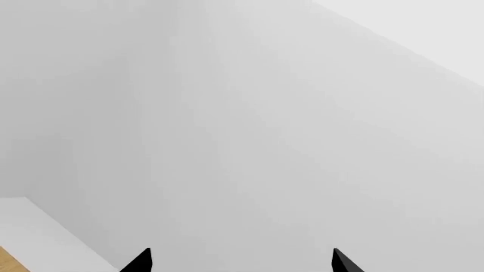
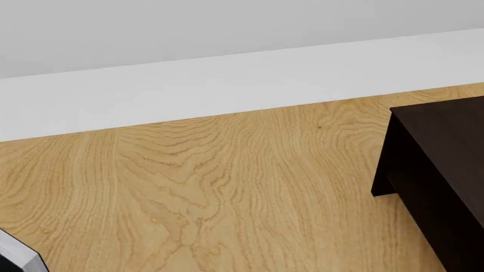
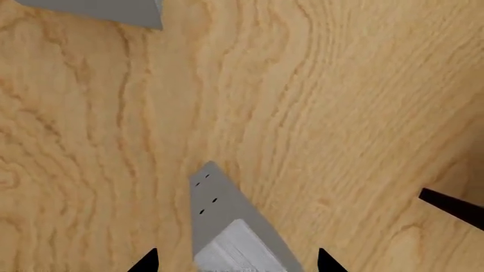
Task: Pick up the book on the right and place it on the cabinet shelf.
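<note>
In the right wrist view a grey book (image 3: 219,209) with a white page edge lies between the fingertips of my right gripper (image 3: 236,262). It narrows sharply away from the camera. The jaws stand wide apart, with a bare gap on each side of the book, so the gripper is open. A second grey book (image 3: 113,11) lies on the wood at the frame's edge. The very dark cabinet (image 2: 446,170) stands at the right of the head view; its shelf is not visible. My left gripper (image 1: 242,262) is open and empty, facing a white wall.
Light wooden floor (image 2: 212,192) runs back to a white wall base (image 2: 226,85). A dark sliver (image 3: 454,207) juts in beside the right gripper. A grey bevelled corner (image 2: 19,255) shows at the head view's lower left. Only that corner of my left arm shows in the head view.
</note>
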